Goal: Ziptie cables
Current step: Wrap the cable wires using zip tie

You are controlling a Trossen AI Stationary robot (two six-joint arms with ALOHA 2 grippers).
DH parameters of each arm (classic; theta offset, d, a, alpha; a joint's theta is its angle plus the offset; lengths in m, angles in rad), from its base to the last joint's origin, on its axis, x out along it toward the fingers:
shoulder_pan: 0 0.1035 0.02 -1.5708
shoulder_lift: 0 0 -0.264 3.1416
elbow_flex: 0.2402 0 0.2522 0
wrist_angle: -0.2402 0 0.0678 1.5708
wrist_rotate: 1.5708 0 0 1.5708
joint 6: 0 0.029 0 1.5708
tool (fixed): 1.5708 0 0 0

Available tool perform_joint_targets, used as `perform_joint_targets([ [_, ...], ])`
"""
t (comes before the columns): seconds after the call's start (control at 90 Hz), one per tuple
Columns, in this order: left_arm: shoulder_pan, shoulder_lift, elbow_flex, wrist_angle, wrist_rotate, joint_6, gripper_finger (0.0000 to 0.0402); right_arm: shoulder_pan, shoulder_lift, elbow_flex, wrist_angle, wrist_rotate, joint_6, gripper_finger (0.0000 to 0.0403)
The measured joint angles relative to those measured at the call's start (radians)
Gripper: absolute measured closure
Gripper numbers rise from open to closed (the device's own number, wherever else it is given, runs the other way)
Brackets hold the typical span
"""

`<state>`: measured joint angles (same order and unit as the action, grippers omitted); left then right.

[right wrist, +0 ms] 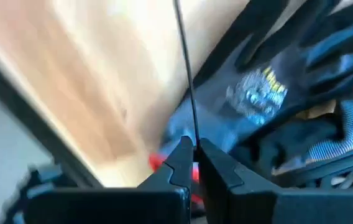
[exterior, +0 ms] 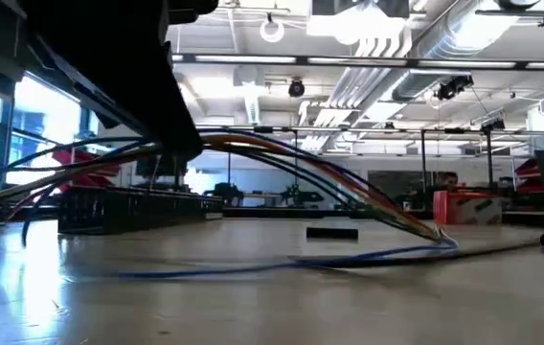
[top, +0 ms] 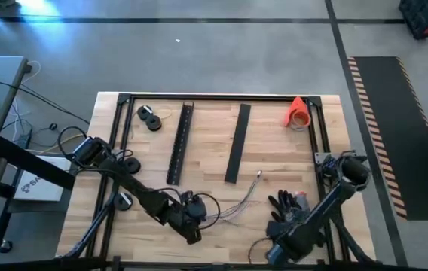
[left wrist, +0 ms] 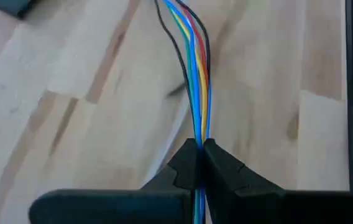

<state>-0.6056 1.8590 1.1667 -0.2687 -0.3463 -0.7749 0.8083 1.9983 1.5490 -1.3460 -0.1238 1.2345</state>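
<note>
- Cables (top: pixel 236 205) lie in a loose fan at the lower middle of the high view, on the bare wood of the worktop (top: pixel 274 150); one end is gathered at the left hand (top: pixel 193 218), the other ends spread toward the centre.
- From the left wrist view the left hand (left wrist: pixel 199 163) is pinched fully closed on the bundle: blue, green, yellow, red and black strands run out together from between its fingertips.
- From table height the cables (exterior: pixel 329 182) arch up off the surface and come down again at the right of the frame, so the held end is lifted.
- Low and right in the high view, the right hand (top: pixel 280 235) sits beside a dark glove (top: pixel 288 202). In its own wrist view the right hand (right wrist: pixel 193 163) is closed on a thin black strip (right wrist: pixel 186 74), probably a zip tie, though the blur leaves that unsure.
- Two black slotted bars (top: pixel 180 143) and an orange tape roll (top: pixel 298 114) lie in the upper half, away from the work.
- Step in hand, as I judge it: bundle gathered and held, tie fetched, no wrap made yet.
- Next move calls for bringing the strip across to the bundle near the left hand and looping it around all strands together.
</note>
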Motion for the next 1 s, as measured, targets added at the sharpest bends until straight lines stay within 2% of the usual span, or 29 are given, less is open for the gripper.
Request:
perform_joint_targets([
  [0.256, -0.015, 0.009, -0.028, 0.003, -0.023, 0.027, 0.0393, -0.1, 0.086, 0.0, 0.101, 0.047, 0.075, 0.0403],
  [0.489, -0.034, 0.008, -0.028, 0.038, 0.003, 0.062, 0.0323, -0.128, 0.125, 0.0, 0.326, 0.079, 0.112, 0.0403],
  [0.678, -0.044, 0.008, -0.029, 0.043, -0.011, 0.067, 0.0281, -0.132, 0.127, 0.001, 0.429, 0.158, 0.162, 0.0403],
  [0.789, -0.052, 0.01, -0.029, 0.125, -0.08, 0.157, 0.028, -0.145, 0.128, 0.0, 0.467, 0.204, 0.171, 0.0403],
  [1.0, -0.011, 0.067, -0.029, 0.321, -0.108, 0.409, 0.0303, -0.187, 0.128, 0.0, 0.496, 0.213, 0.093, 0.0403],
])
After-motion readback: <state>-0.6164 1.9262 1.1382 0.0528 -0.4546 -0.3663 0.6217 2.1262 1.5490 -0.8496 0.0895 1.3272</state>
